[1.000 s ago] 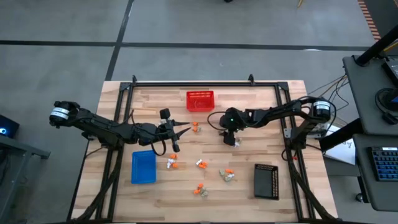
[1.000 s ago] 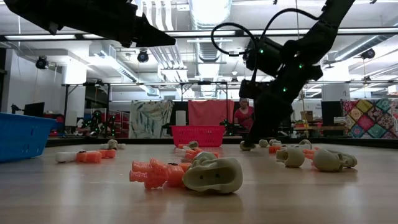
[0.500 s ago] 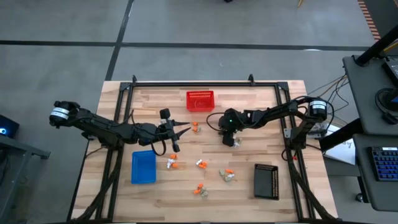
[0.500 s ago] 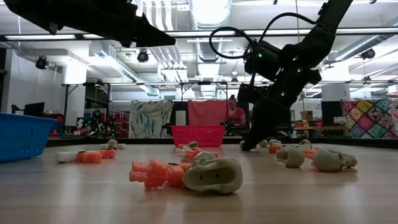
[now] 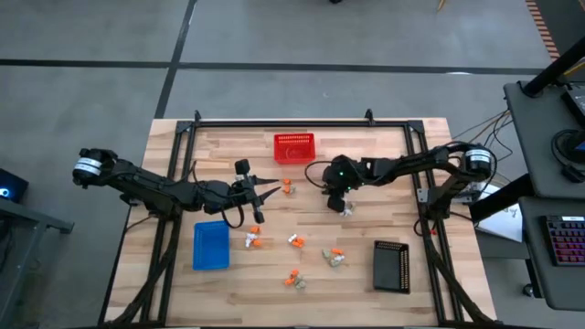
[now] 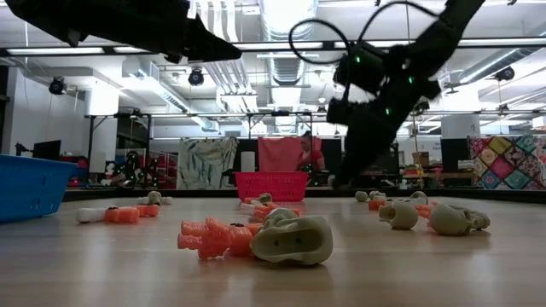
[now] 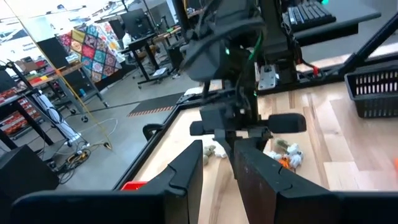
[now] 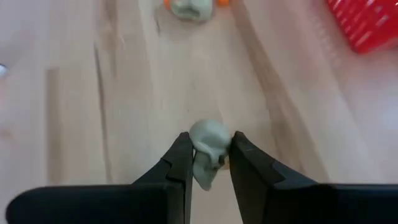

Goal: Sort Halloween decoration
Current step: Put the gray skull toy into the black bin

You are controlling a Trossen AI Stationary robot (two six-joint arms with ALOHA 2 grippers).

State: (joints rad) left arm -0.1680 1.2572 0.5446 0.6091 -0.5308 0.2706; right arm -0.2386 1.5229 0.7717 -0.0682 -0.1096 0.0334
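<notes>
Two hands were mine at this desk (image 5: 366,146). Nearest the low camera lay an orange trinket (image 6: 213,239) touching a grey skull (image 6: 292,240), both on the wood. Off to one side a white-and-orange piece (image 6: 109,214) lay near the blue tray (image 6: 30,188), and on the other side two more grey skulls (image 6: 431,217) sat side by side.

From above, trinkets were scattered over the middle and near part of the desk: a pair (image 5: 251,238) just beside the blue tray (image 5: 210,247), one (image 5: 296,241) a little further along, a cluster (image 5: 335,259) near the black tray (image 5: 391,266), and a pair (image 5: 293,281) close to the near edge.

My right hand (image 8: 208,163) was clamped on a grey-beige skull (image 8: 208,145), its two fingers (image 8: 180,163) pressing the trinket from both sides. In the low view that hand (image 6: 341,175) hung clear above the wood, tilted, over the middle of the desk (image 5: 336,194).

My left hand (image 5: 260,194) hovered over the desk's left half, well above the wood, fingers (image 7: 186,174) set a narrow gap apart and gripping nothing. It pointed across at the right arm, with a small orange piece (image 5: 287,186) lying between the two hands.

Farthest back stood the red basket (image 5: 294,147) near the rear rail. Beyond it in the room, a person (image 6: 311,158) in red was partly visible.
</notes>
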